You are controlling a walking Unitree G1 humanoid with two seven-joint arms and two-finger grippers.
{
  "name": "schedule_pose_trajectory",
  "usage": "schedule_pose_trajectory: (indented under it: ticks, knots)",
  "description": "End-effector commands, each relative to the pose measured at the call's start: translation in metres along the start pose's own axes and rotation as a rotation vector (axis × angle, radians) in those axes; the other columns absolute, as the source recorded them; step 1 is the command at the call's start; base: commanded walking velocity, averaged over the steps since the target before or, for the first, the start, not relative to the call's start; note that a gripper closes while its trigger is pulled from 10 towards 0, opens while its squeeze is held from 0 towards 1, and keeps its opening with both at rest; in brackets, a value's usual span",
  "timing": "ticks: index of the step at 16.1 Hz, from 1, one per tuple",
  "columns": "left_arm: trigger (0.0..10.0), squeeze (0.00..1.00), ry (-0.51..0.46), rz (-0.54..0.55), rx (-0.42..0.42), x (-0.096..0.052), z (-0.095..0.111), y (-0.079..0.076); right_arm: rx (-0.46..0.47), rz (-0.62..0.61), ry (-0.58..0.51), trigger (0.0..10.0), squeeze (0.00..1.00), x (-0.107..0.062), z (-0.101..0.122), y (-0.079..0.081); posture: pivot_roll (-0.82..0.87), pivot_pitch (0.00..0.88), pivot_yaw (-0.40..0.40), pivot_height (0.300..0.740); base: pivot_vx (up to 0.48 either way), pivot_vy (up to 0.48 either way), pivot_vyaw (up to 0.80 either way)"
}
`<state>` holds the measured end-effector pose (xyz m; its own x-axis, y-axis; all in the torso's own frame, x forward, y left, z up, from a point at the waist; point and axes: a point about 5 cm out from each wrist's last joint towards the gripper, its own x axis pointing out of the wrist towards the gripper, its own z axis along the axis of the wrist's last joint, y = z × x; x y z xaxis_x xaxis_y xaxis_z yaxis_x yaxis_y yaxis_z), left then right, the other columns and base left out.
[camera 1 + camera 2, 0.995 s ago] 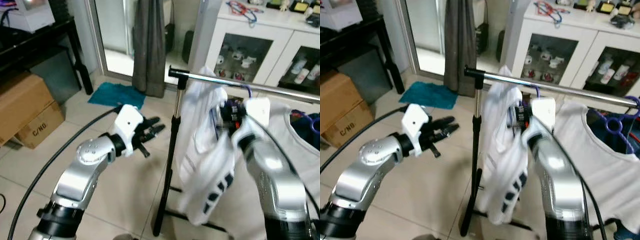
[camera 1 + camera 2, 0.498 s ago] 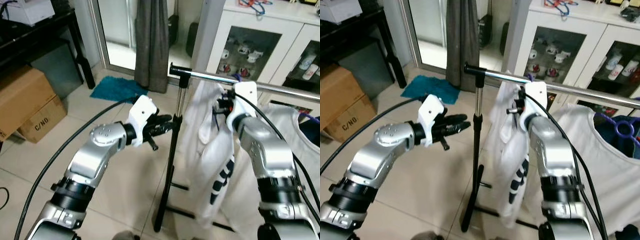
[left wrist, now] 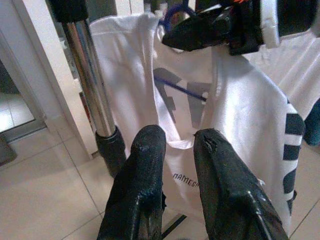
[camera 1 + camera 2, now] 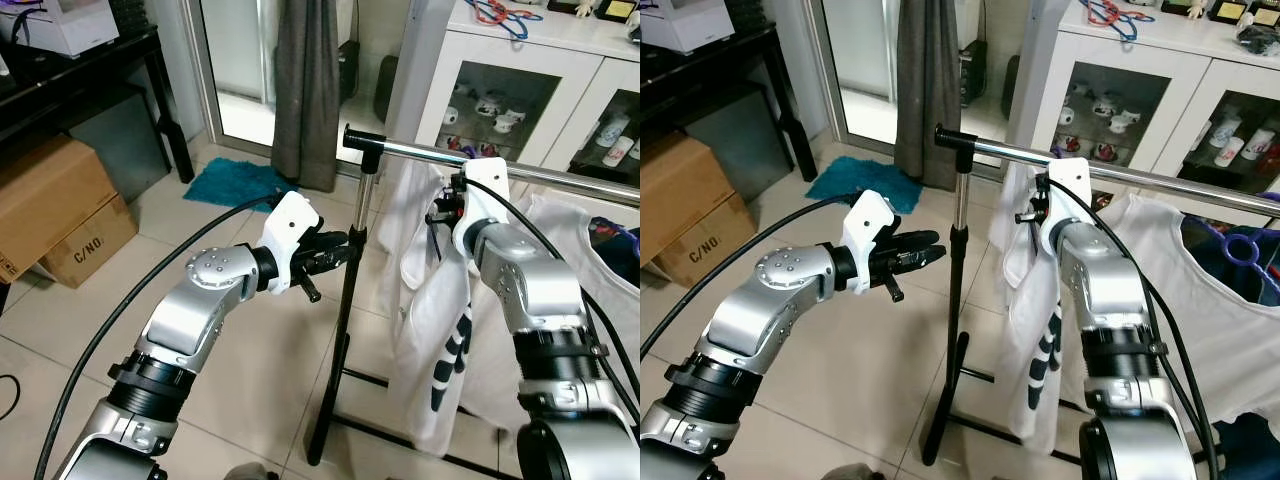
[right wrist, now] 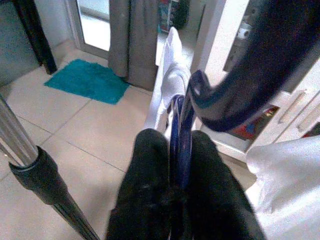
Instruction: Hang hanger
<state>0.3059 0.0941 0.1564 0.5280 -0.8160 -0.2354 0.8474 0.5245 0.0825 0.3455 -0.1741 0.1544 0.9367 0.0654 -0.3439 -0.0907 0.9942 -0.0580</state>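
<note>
A blue hanger (image 5: pixel 180 115) carries a white shirt (image 4: pixel 430 300) with dark lettering. My right gripper (image 4: pixel 443 212) is shut on the hanger's neck, just under the chrome rail (image 4: pixel 420 152) of the garment rack. In the right wrist view the hanger's hook (image 5: pixel 250 85) curves up past the fingers (image 5: pixel 150 165). My left gripper (image 4: pixel 343 244) hovers beside the rack's upright pole (image 4: pixel 345 330), a little left of the shirt. Its fingers (image 3: pixel 145 160) stand slightly apart with nothing between them.
A second white shirt (image 4: pixel 1200 300) hangs on a blue hanger (image 4: pixel 1240 250) further right along the rail. A white glass-door cabinet (image 4: pixel 520 90) stands behind. A grey curtain (image 4: pixel 305 90), teal mat (image 4: pixel 235 185), cardboard boxes (image 4: pixel 50 210) and a black table (image 4: pixel 80 70) are at left.
My right gripper has carried the hanger and shirt closer under the rail. My left gripper has moved right, up to the pole, and its fingers have drawn closer together. The camera has shifted a little.
</note>
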Motion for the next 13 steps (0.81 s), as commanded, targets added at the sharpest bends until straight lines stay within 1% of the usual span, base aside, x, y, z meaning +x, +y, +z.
schedule_pose_trajectory:
  ticks: [1, 3, 4, 5, 6, 7, 8, 9, 10, 12, 13]
  knots:
    - [10.0, 0.00, 0.003, -0.017, 0.020, 0.001, 0.003, -0.002, 0.021, 0.017, 0.031, 10.0, 1.00, -0.003, -0.008, -0.002, 0.07, 0.000, -0.025, 0.740, 0.000, 0.000, 0.00]
    - [10.0, 0.00, 0.004, -0.023, 0.023, 0.000, 0.003, -0.002, 0.016, 0.030, 0.023, 10.0, 1.00, -0.005, -0.007, -0.001, 0.07, 0.000, -0.026, 0.740, 0.000, 0.000, 0.00]
    - [10.0, 0.00, -0.003, -0.030, 0.010, -0.001, 0.004, -0.003, 0.031, 0.107, -0.037, 10.0, 1.00, -0.016, -0.002, 0.001, 0.06, 0.000, -0.011, 0.740, 0.000, 0.000, 0.00]
    - [10.0, 0.00, -0.013, -0.044, -0.006, -0.004, 0.005, -0.004, 0.004, 0.249, -0.107, 10.0, 1.00, -0.040, 0.003, 0.005, 0.05, 0.000, 0.002, 0.740, 0.000, 0.000, 0.00]
    - [10.0, 0.00, -0.017, -0.041, -0.016, -0.007, 0.005, -0.004, -0.004, 0.313, -0.121, 10.0, 1.00, -0.050, 0.004, 0.006, 0.05, 0.000, 0.010, 0.740, 0.000, 0.000, 0.00]
    - [10.0, 0.00, -0.031, -0.025, -0.038, -0.013, 0.004, -0.004, 0.010, 0.361, -0.135, 10.0, 1.00, -0.064, 0.004, 0.003, 0.04, 0.000, 0.020, 0.740, 0.000, 0.000, 0.00]
    - [10.0, 0.00, -0.036, 0.007, -0.048, -0.019, 0.002, -0.003, 0.021, 0.383, -0.154, 10.0, 1.00, -0.074, 0.006, -0.001, 0.04, 0.000, 0.020, 0.740, 0.000, 0.000, 0.00]
    - [10.0, 0.76, -0.032, 0.044, -0.054, -0.023, 0.000, 0.000, 0.019, 0.391, -0.162, 10.0, 1.00, -0.079, 0.007, -0.004, 0.04, 0.000, 0.019, 0.740, 0.000, 0.000, 0.00]
    - [10.0, 1.00, -0.030, 0.130, -0.105, -0.033, -0.008, 0.005, 0.014, 0.422, -0.183, 10.0, 1.00, -0.093, 0.007, -0.009, 0.05, 0.000, 0.008, 0.740, 0.000, 0.000, 0.00]
    - [10.0, 1.00, -0.025, 0.178, -0.101, -0.038, -0.012, 0.006, 0.006, 0.434, -0.211, 10.0, 1.00, -0.100, 0.009, -0.011, 0.06, 0.000, 0.000, 0.740, 0.000, 0.000, 0.00]
    - [10.0, 1.00, -0.041, 0.263, -0.100, -0.042, -0.013, 0.009, 0.025, 0.442, -0.256, 10.0, 1.00, -0.106, 0.010, -0.012, 0.07, 0.000, -0.014, 0.740, 0.000, 0.000, 0.00]
